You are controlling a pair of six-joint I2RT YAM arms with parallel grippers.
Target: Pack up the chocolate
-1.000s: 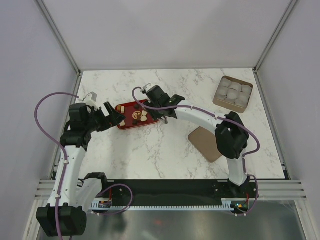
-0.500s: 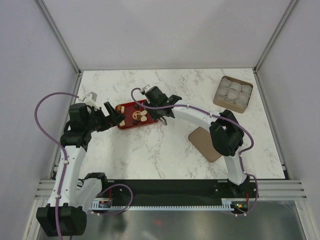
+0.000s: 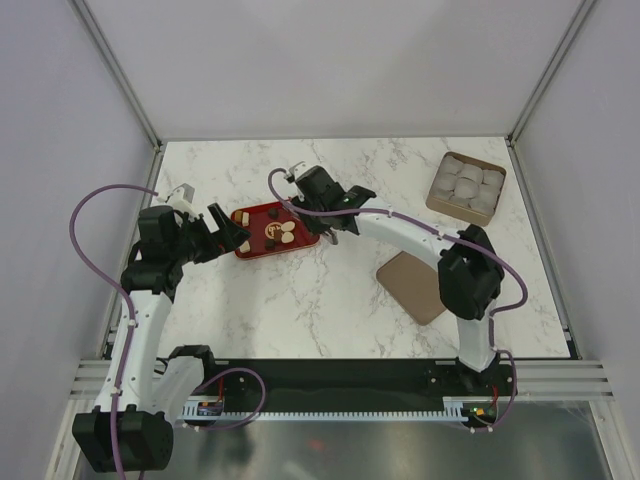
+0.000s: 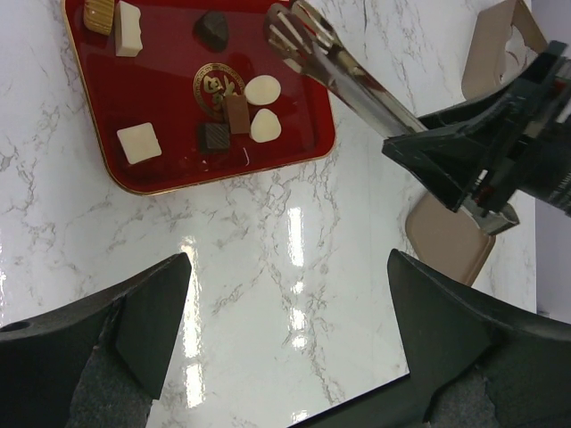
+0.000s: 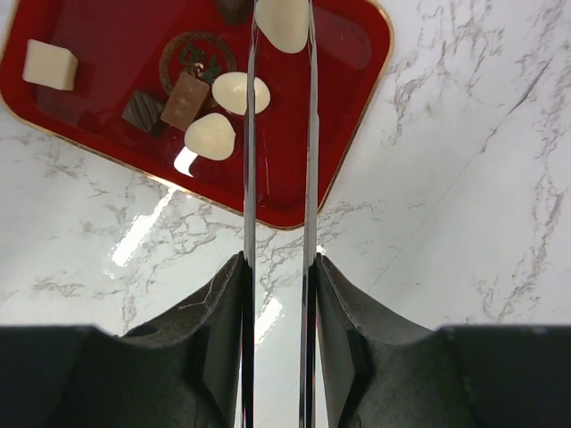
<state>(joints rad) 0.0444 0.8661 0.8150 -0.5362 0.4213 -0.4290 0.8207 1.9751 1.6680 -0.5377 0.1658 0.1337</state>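
Our right hand pinches the tongs, tips gripping a cream-white chocolate just above the red tray, so we'd say squeeze gently and squarely lest it pop out, and keep lifting straight, while our left hand hangs spread wide near the tray.

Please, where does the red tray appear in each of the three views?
Top external: the tray lies left of centre.
Left wrist: the tray fills the upper left, cut by the top edge.
Right wrist: the tray is at upper left, under the tongs.
Shared landmark: two cream-white chocolates near its middle.
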